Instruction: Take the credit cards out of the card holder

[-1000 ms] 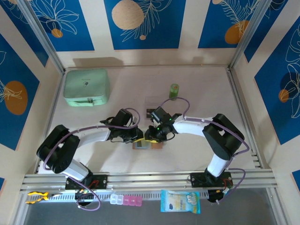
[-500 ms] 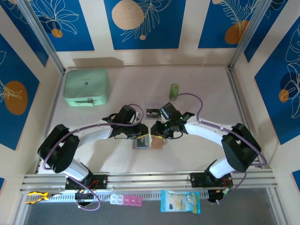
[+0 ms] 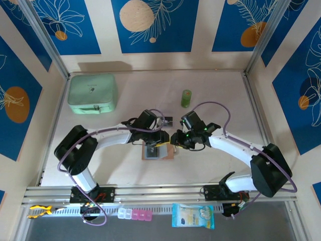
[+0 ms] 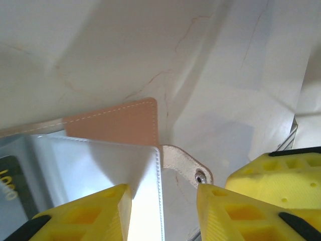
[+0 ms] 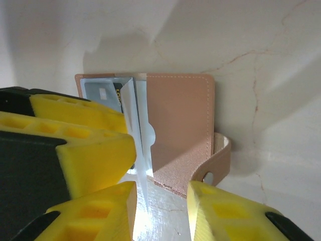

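Pale cream tabletop [image 3: 215, 90], faint marble veins, soft shadows. Walls [image 3: 150, 25]: blue panels with white leaf lines and orange-tan discs, cream strips between. Aluminium rail [image 3: 160, 191] along the near edge.

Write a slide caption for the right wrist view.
Open right claw at the opened tan card holder, a credit card showing in its clear pocket.

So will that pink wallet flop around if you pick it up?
Probably floppy: the card holder lies open, and its snap tab curls up loosely. It looks thin, so likely light. Pushed, it may slide on the smooth table.
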Tool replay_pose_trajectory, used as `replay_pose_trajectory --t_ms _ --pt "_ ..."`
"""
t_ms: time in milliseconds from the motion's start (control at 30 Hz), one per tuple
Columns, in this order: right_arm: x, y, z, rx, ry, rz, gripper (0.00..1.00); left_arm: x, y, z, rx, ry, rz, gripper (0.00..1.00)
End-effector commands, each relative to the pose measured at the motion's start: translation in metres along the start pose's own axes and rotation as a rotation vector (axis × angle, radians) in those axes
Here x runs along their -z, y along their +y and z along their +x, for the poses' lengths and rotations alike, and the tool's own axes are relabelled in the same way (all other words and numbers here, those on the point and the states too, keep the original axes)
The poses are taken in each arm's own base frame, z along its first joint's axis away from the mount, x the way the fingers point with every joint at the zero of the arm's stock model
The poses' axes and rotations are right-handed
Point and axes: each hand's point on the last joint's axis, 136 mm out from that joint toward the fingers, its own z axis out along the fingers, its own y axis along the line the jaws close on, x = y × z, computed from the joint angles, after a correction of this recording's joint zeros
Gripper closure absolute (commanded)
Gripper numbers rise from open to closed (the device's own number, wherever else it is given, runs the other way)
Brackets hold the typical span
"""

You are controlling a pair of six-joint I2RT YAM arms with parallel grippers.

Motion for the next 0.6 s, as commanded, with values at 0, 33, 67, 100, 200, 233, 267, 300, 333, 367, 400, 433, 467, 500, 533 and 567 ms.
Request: replay_pose_trajectory --t_ms 0,33,67,100,200,233,267,300,333,367,400,433,467,500,533,567 --pt "0.003 -0.003 0.005 -0.008 0.011 0.001 0.67 -0.002 -0.007 0.003 -0.005 0.026 0.009 0.6" --pt "0.004 -0.002 0.005 -0.008 0.012 -0.002 0.66 -0.002 -0.005 0.003 -0.003 0.026 0.005 0.6" --pt "0.003 -0.001 0.005 -0.007 0.013 -0.005 0.66 -0.002 -0.005 0.003 -0.006 0.024 0.003 0.6" --pt "0.003 0.0 0.005 -0.009 0.014 -0.008 0.66 -0.001 -0.005 0.003 -0.008 0.023 0.003 0.6" --pt "0.002 0.003 0.005 -0.006 0.016 -0.014 0.67 0.0 -0.002 0.005 -0.008 0.021 -0.004 0.6" --pt "0.002 0.004 0.004 -0.005 0.017 -0.014 0.67 0.001 0.0 0.005 -0.009 0.018 -0.006 0.6" --pt "0.001 0.005 0.004 -0.005 0.018 -0.012 0.67 0.001 0.002 0.006 -0.008 0.018 -0.01 0.6" --pt "0.0 0.007 0.004 -0.001 0.02 -0.012 0.67 0.002 0.004 0.006 -0.006 0.016 -0.01 0.6" --pt "-0.001 0.007 0.004 -0.001 0.023 -0.01 0.67 0.003 0.005 0.006 -0.004 0.013 -0.01 0.6" --pt "-0.002 0.009 0.004 0.002 0.026 -0.009 0.67 0.004 0.006 0.007 -0.003 0.012 -0.01 0.6" --pt "-0.003 0.01 0.005 0.005 0.031 -0.007 0.67 0.006 0.008 0.007 -0.002 0.009 -0.012 0.6" --pt "-0.005 0.011 0.005 0.005 0.034 -0.006 0.67 0.008 0.009 0.006 -0.001 0.003 -0.012 0.6" --pt "-0.007 0.014 0.005 0.008 0.038 -0.007 0.67 0.011 0.011 0.005 -0.001 -0.004 -0.015 0.61" --pt "-0.009 0.016 0.005 0.012 0.043 -0.006 0.67 0.014 0.013 0.005 0.001 -0.012 -0.02 0.61" --pt "-0.011 0.018 0.005 0.015 0.047 -0.006 0.67 0.017 0.015 0.004 0.002 -0.019 -0.023 0.62" --pt "-0.013 0.021 0.005 0.021 0.053 -0.007 0.67 0.021 0.019 0.004 0.006 -0.025 -0.03 0.64"
